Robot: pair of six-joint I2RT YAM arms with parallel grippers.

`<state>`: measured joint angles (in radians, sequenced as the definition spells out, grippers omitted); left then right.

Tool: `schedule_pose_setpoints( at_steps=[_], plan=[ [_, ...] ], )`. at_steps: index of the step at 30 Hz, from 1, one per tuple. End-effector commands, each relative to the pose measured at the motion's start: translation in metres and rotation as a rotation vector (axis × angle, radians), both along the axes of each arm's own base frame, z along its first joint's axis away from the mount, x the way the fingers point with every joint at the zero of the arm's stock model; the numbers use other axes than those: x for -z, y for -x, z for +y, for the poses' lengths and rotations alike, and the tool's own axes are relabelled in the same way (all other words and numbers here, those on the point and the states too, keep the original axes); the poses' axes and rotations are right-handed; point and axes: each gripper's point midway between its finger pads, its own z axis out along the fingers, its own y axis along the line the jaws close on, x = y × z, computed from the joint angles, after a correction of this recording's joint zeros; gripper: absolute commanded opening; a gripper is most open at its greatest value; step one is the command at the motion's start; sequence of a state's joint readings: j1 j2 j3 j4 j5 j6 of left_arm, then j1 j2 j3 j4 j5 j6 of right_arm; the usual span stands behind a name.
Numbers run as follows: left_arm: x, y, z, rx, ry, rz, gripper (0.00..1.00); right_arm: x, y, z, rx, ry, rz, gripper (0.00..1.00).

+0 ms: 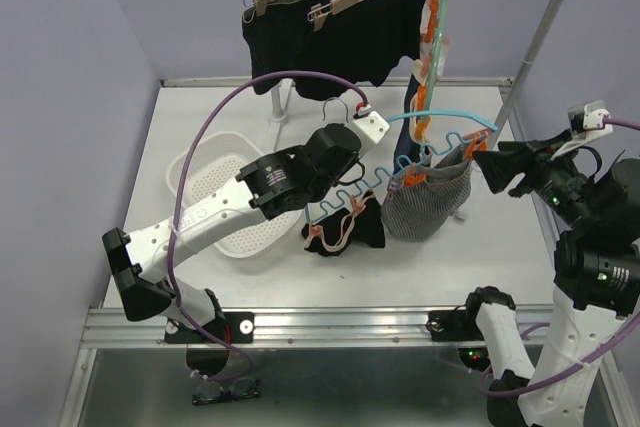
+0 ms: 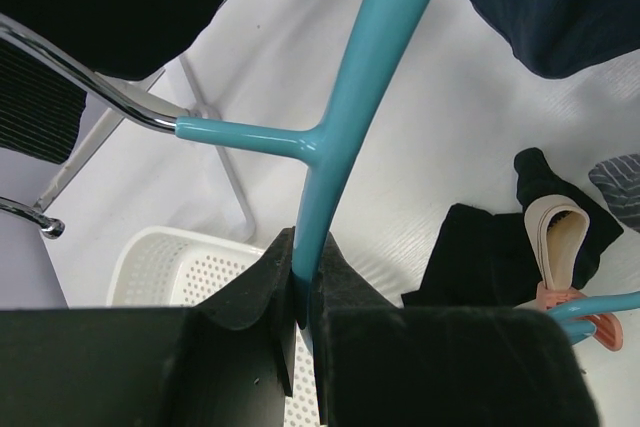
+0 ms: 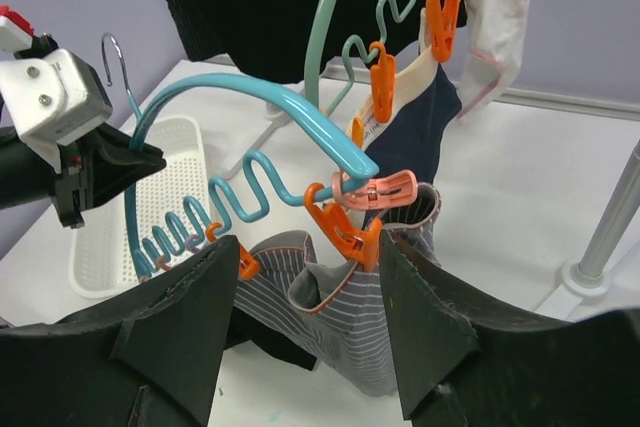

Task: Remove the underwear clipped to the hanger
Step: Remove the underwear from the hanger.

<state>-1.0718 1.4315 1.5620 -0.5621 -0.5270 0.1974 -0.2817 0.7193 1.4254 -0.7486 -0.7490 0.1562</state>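
My left gripper [image 1: 372,127] is shut on the stem of a teal hanger [image 2: 350,97], just below its hook. The hanger's wavy bar carries orange clips [image 3: 345,232] and a pink clip [image 3: 380,190]. Grey-striped underwear [image 3: 330,317] hangs from those clips, with a navy piece [image 3: 415,127] behind it. My right gripper [image 3: 305,277] is open, one finger on each side of the striped cloth's top edge, and the right finger is close to the orange clip. A black piece with a pink band [image 1: 345,232] hangs from the hanger.
Two black boxer shorts [image 1: 330,32] hang on wooden clip hangers from the metal rail, and a white-pink piece [image 1: 432,27] hangs beside them. A white perforated basket [image 1: 215,182] sits at the left of the table. The rail's post [image 3: 605,227] stands to the right.
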Motion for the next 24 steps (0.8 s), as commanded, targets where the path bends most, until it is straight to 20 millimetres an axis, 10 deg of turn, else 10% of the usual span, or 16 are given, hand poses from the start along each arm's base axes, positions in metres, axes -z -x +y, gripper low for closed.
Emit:
schedule_pose_setpoints(
  at_steps=[1,10,24],
  plan=[
    [-0.048,-0.001,-0.007,-0.018,0.168,-0.051,0.0,0.005,-0.002,-0.004,0.026,0.006,-0.018,0.63],
    [-0.048,-0.001,-0.014,-0.003,0.17,-0.035,0.0,0.032,-0.006,-0.006,0.008,0.051,0.008,0.58],
    [-0.05,-0.002,-0.023,-0.005,0.187,-0.009,0.0,0.015,-0.02,-0.014,0.051,0.058,-0.071,0.51]
  ],
)
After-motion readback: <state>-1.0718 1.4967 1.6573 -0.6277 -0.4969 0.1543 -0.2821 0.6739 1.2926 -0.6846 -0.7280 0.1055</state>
